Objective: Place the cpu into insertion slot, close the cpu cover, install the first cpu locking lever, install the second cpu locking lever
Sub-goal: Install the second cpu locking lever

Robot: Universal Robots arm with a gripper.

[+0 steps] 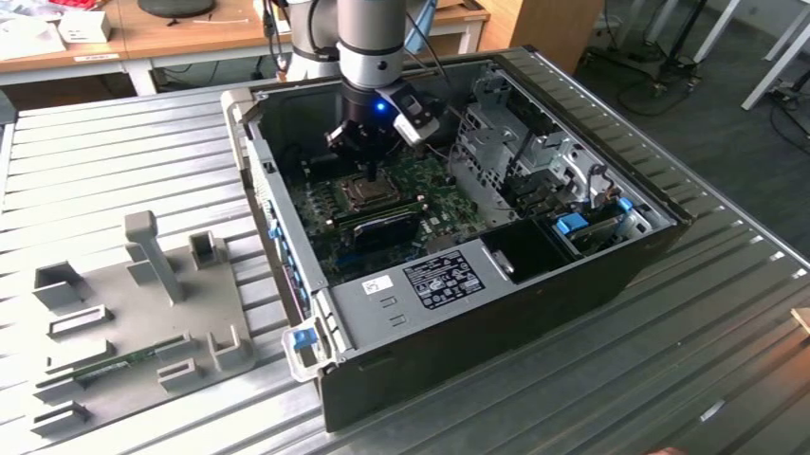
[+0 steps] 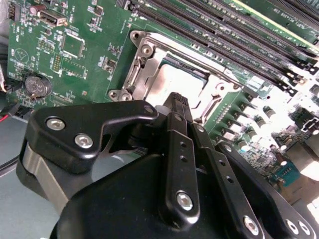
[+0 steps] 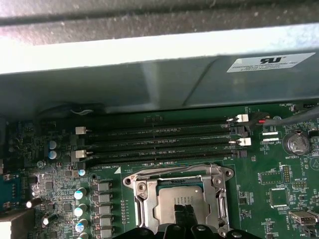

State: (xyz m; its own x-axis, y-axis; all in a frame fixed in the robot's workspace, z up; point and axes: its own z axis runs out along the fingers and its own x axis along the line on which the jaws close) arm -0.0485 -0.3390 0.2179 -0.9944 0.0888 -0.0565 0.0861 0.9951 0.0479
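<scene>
Exterior view: gripper [image 1: 368, 173] over insertion slot [image 1: 358, 193].
Jaws clenched, empty; cpu [image 3: 180, 198] seated under closed cpu cover [image 3: 143, 196]. Risk: fingertips [image 2: 178, 102] slipping off the lever, scraping the board.

I see a ribbed metal table [image 1: 708, 313] filling most of the exterior view. At eleven o'clock stand wooden desks [image 1: 190, 33], and at two o'clock a dark floor [image 1: 708, 104] runs under white furniture legs [image 1: 775, 64].
</scene>
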